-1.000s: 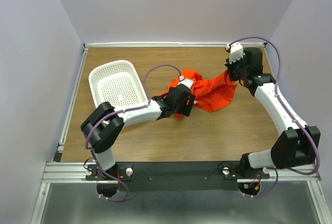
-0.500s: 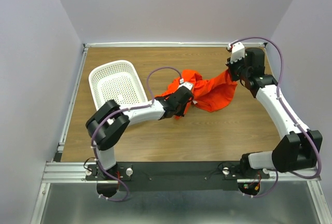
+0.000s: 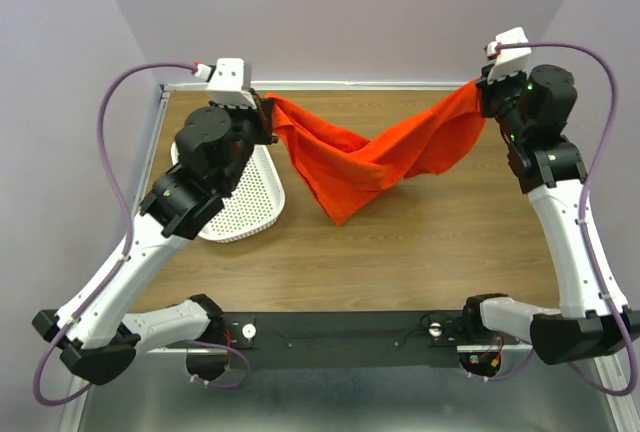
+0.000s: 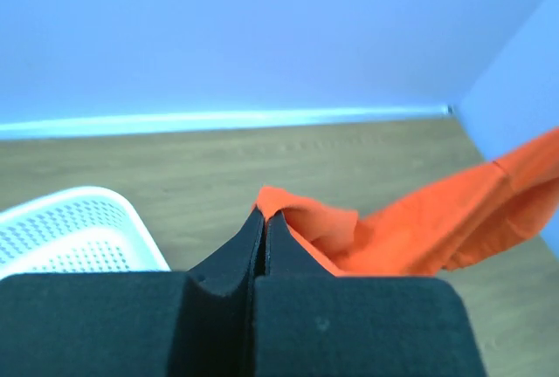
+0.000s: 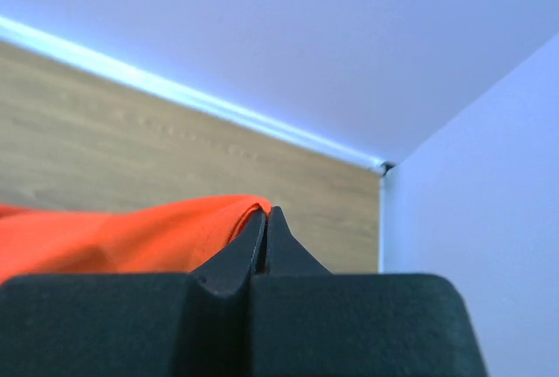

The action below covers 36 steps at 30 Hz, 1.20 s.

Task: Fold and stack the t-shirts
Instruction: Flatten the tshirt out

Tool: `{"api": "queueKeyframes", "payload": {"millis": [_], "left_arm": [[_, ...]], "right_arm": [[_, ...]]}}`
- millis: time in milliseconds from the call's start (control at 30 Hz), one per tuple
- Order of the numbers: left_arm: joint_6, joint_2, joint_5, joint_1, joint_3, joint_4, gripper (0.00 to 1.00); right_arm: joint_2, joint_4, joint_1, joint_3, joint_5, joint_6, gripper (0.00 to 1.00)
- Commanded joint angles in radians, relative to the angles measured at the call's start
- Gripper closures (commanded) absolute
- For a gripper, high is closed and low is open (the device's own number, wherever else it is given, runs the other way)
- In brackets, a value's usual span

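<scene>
The orange-red t-shirt (image 3: 365, 157) hangs stretched in the air between both arms, sagging to a point above the table's middle. My left gripper (image 3: 270, 112) is raised at the back left and is shut on one end of the cloth. In the left wrist view the left gripper (image 4: 265, 216) pinches the t-shirt (image 4: 419, 229), which trails off to the right. My right gripper (image 3: 480, 87) is raised at the back right, shut on the other end. From the right wrist, the right gripper (image 5: 265, 212) shows the t-shirt (image 5: 122, 233) running off to the left.
A white perforated basket (image 3: 245, 207) stands on the left of the wooden table (image 3: 430, 252), partly hidden under my left arm. Lilac walls close in the back and both sides. A metal rail runs along the table's left edge.
My left gripper has shut on the t-shirt and risen to the back left. The right gripper has lifted too, and the shirt has gone from a heap on the table to hanging stretched between them.
</scene>
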Motion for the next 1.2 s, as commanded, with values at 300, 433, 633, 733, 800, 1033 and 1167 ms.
{"api": "queueKeyframes", "payload": {"millis": [300, 433, 633, 733, 800, 1033, 1167], "left_arm": [[0.138, -0.114, -0.085, 0.039, 0.112, -0.016, 1.0], [0.127, -0.113, 0.016, 0.042, 0.126, -0.042, 1.0], [0.079, -0.148, 0.329, 0.044, 0.126, -0.063, 1.0], [0.035, -0.178, 0.431, 0.044, 0.143, -0.066, 1.0], [0.016, -0.186, 0.522, 0.044, 0.157, -0.08, 1.0], [-0.134, -0.214, 0.653, 0.044, 0.054, -0.059, 1.0], [-0.186, -0.171, 0.599, 0.053, -0.053, -0.056, 1.0]], "right_arm": [[-0.096, -0.006, -0.009, 0.251, 0.123, -0.038, 0.99], [-0.13, -0.014, -0.009, 0.272, 0.117, -0.039, 0.99], [-0.138, -0.04, -0.009, 0.349, 0.121, -0.044, 0.99], [-0.121, -0.05, -0.009, 0.428, 0.123, -0.045, 0.99], [-0.095, -0.056, -0.009, 0.479, 0.126, -0.045, 0.99], [-0.012, -0.072, -0.009, 0.613, 0.085, -0.035, 0.99], [0.068, -0.073, -0.011, 0.529, 0.005, 0.011, 1.0]]}}
